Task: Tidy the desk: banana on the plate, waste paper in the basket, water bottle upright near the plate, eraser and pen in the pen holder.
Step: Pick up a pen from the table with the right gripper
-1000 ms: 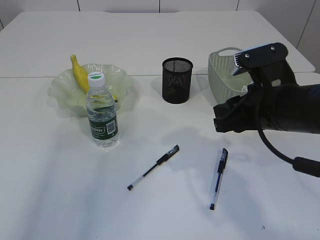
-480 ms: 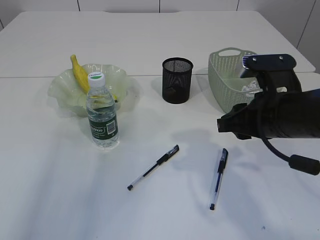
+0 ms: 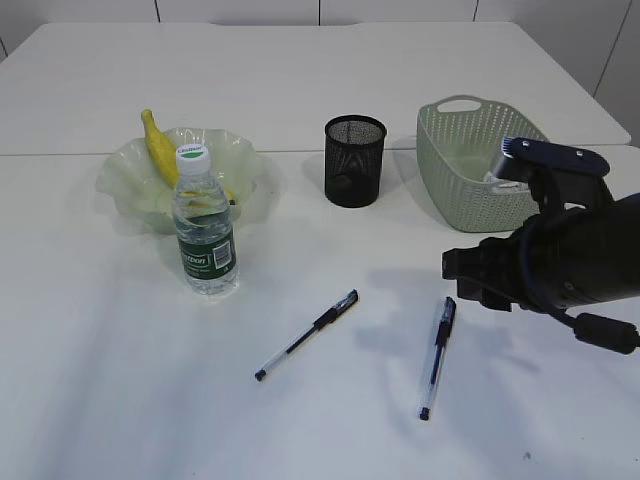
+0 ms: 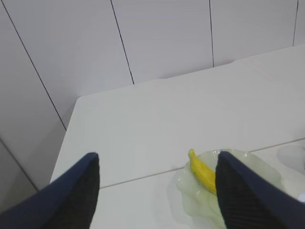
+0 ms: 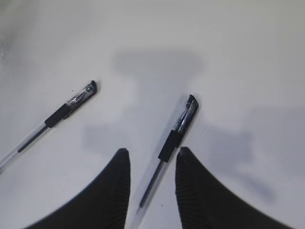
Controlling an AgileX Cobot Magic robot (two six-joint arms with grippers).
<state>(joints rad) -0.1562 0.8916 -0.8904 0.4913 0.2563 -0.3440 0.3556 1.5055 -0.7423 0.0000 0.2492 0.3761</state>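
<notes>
Right-hand pen (image 5: pixel 174 137): flat on the table (image 3: pixel 330 60), seen between the right gripper's (image 5: pixel 151 160) tips — not pinched.
Right gripper: jaws partly open, holding nothing.
Other pen (image 3: pixel 307 334): loose, to the left.
Pen holder (image 3: pixel 354 160): upright; contents unclear through the mesh.
Banana (image 3: pixel 160 147): on the plate (image 3: pixel 122 175).
Water bottle (image 3: pixel 204 224): upright, touching the plate's front.
Basket (image 3: pixel 470 165): something white inside, possibly paper.
Left gripper (image 4: pixel 157 188): wide open — empty.

Exterior: slanted down, front. Wrists: left faces banana (image 4: pixel 202 171); right close above pen (image 5: pixel 167 145).
</notes>
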